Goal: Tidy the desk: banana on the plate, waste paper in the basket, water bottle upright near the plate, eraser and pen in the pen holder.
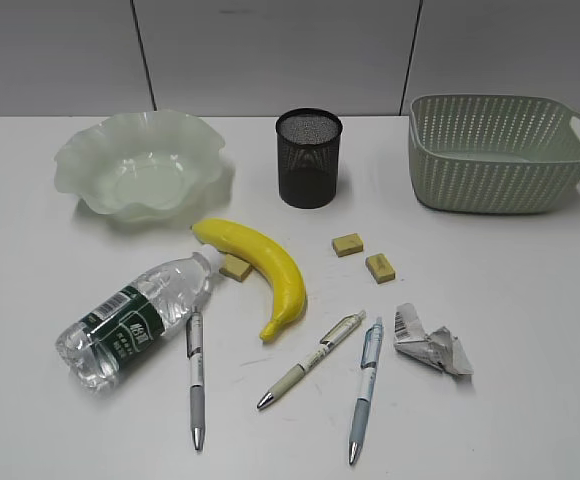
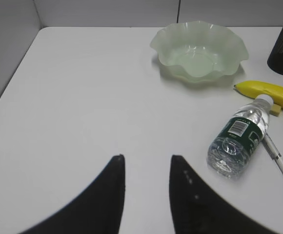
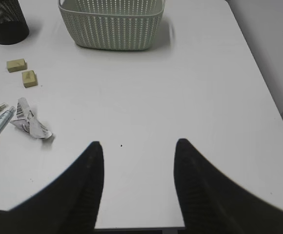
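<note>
Both pincers empty, jaws apart, above bare table (image 2: 83, 97). Banana (image 2: 273, 95) lies ahead-right of left pincer (image 2: 146, 195), long axis crosswise, just short of plate (image 2: 200, 51). Left arm likely nearer; right pincer (image 3: 139, 187) faces basket (image 3: 114, 27).

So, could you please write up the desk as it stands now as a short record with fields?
banana: lying on the desk, not on the plate
bottle: on its side, cap by the banana
paper: on the desk, outside the basket
erasers: three, one against the banana, two loose
pens: three, all on the desk, e.g.
holder: upright, nothing seen inside
left end effector: open, holding nothing
right end effector: open, holding nothing
</note>
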